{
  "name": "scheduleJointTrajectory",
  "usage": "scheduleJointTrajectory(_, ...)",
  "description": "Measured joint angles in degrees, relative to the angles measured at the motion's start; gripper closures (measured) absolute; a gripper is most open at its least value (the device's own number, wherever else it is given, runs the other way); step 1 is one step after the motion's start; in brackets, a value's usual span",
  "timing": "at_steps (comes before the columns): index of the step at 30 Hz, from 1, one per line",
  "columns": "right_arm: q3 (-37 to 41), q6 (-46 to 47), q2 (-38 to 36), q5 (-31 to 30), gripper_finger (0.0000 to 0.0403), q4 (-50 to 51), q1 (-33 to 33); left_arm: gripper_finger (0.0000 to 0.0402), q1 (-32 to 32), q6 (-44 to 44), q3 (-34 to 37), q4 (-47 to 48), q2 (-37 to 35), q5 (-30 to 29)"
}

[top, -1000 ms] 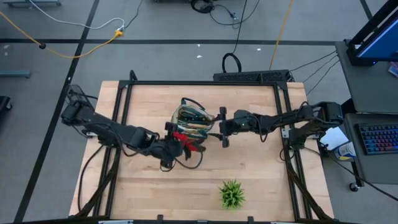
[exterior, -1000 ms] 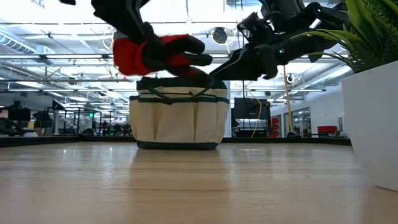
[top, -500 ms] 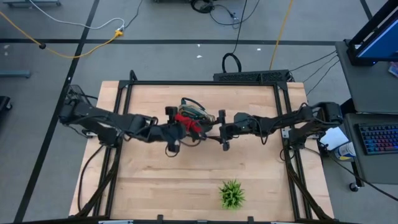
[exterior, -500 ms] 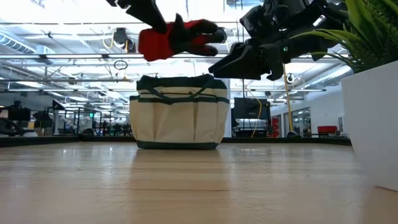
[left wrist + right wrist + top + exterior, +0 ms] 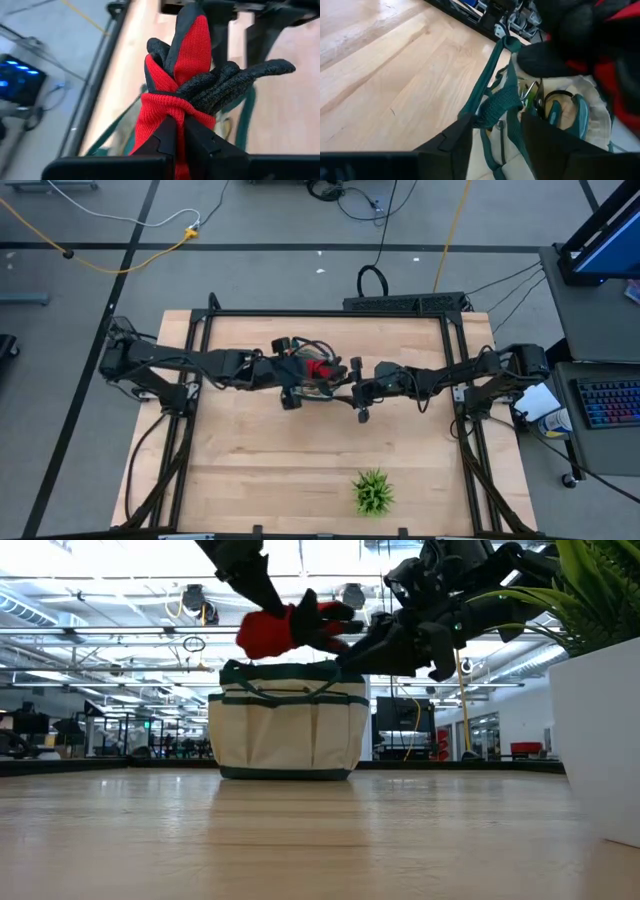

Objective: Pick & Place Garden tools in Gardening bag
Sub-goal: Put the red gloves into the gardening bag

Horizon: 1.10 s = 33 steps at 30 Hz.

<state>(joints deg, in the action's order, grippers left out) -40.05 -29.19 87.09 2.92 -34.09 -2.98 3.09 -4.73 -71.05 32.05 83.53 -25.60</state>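
The red-and-black glove (image 5: 320, 367) hangs over the open top of the cream gardening bag (image 5: 287, 730), clear of its rim in the low view. My left gripper (image 5: 181, 137) is shut on the glove and reaches over the bag from the table's left (image 5: 300, 373). My right gripper (image 5: 496, 142) is partly open around the bag's right rim (image 5: 355, 385). The bag stands upright on its base near the table's far middle. Inside it show teal-handled shears (image 5: 580, 115) and other tools. Arms and glove hide most of the bag in the high view. My left gripper pinches the glove's red knit cuff (image 5: 167, 107) between its two fingers. The glove is bunched and folded, with its black fingers (image 5: 235, 80) sticking out past the fingertips. It is lifted clear, above the bag's opening. My right gripper straddles the bag's green-trimmed rim (image 5: 499, 107) at its right end, by a loop handle. One finger (image 5: 547, 145) is on the inner side and one (image 5: 452, 142) on the outer side. The fingers come slanting down from the table's right. The bag stays on the table.
A green spiky plant (image 5: 372, 492) in a white pot (image 5: 595, 740) stands near the table's front edge, right of middle. Bare wooden table (image 5: 250, 470) lies in front of the bag. A black frame rail (image 5: 320, 312) runs along the far edge.
My left gripper has carried the glove from in front of the bag toward the table's far edge and right, rising first and then coming down a little over the bag's opening. It has stayed shut on the glove. My right gripper and the bag have kept still.
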Motion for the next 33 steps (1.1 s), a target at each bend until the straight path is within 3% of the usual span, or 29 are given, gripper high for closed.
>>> scheduleJointTrajectory(3, 0.0, -0.02, 0.0, -0.04, 0.0275, -0.09, 0.0, 0.0392, -1.64, 0.12, 0.0, -0.85, 2.08, 3.15)
scheduleJointTrajectory(15, -0.02, -0.21, 0.0, -0.23, 0.0398, 1.01, -0.07, 0.0389, -3.93, -2.27, 0.02, 2.68, 8.08, 5.82)
scheduleJointTrajectory(22, -0.01, -0.44, 0.0, -0.02, 0.0401, 0.89, -0.07, 0.0382, -4.1, -0.96, -0.02, 6.21, 8.04, 7.21)
scheduleJointTrajectory(28, -0.02, -1.41, 0.0, 0.07, 0.0402, 0.69, -0.07, 0.0381, -5.09, -1.27, 0.0, 3.11, 7.47, 6.07)
scheduleJointTrajectory(33, -0.02, -5.08, 0.0, -0.13, 0.0379, -0.25, -0.07, 0.0394, -5.22, -0.85, 0.02, 1.48, 6.33, 6.01)
